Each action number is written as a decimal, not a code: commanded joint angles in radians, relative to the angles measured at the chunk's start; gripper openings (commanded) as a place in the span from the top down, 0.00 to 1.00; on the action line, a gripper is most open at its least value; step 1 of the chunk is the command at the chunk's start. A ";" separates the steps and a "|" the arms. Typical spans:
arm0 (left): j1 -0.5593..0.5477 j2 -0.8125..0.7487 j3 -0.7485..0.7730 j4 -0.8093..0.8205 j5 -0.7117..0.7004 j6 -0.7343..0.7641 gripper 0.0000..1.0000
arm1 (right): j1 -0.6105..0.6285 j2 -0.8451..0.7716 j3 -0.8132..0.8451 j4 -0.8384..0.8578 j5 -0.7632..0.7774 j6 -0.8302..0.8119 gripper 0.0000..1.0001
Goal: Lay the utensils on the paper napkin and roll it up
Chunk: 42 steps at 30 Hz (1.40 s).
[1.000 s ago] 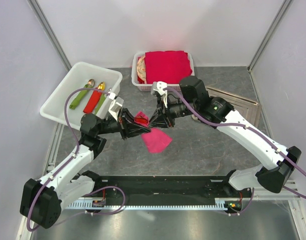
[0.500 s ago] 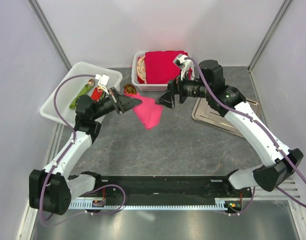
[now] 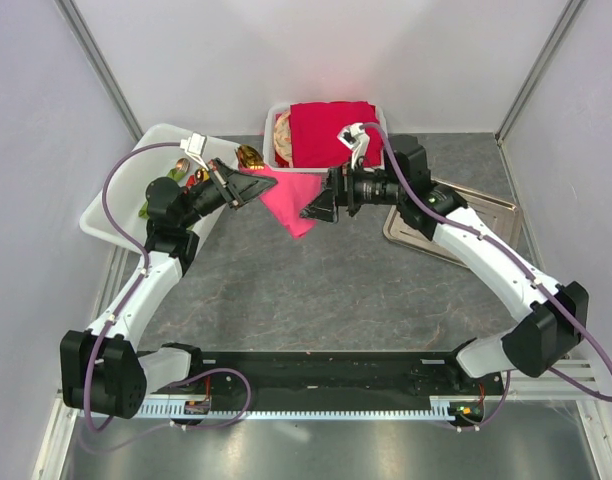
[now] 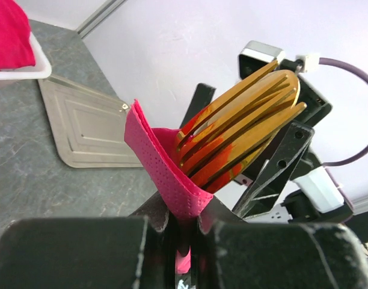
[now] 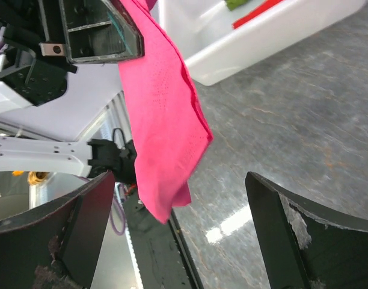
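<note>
My left gripper (image 3: 252, 188) is shut on a fold of the magenta-pink paper napkin (image 3: 291, 200) and holds it in the air beside the white bin. The gold utensils (image 3: 249, 155) stick out of the napkin's upper end. In the left wrist view, fork tines and a spoon (image 4: 244, 114) rest in the pink fold (image 4: 166, 174), which is pinched between the jaws (image 4: 184, 220). The napkin's loose part (image 5: 166, 132) hangs down unrolled. My right gripper (image 3: 316, 207) stands wide open just right of it, its fingers (image 5: 179, 183) either side of the hanging corner, holding nothing.
A white bin (image 3: 126, 200) at the back left holds green and red napkin bundles. A white basket (image 3: 331, 130) with a stack of red napkins stands at the back. A metal tray (image 3: 466, 215) lies to the right, under the right arm.
The right gripper opened and let go of the bundle. The left gripper carried the napkin and utensils up and back toward the bin, and the napkin's loose part dropped open.
</note>
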 commanded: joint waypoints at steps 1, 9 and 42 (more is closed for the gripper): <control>0.000 -0.004 0.002 0.127 0.012 -0.093 0.98 | 0.046 0.036 0.023 0.128 -0.082 0.079 0.02; 0.002 -0.015 0.005 0.140 0.052 -0.110 0.98 | 0.079 0.081 -0.008 0.230 -0.146 0.168 0.09; 0.000 -0.032 0.016 0.183 0.093 -0.146 0.98 | 0.076 0.087 -0.222 0.733 -0.303 0.550 0.54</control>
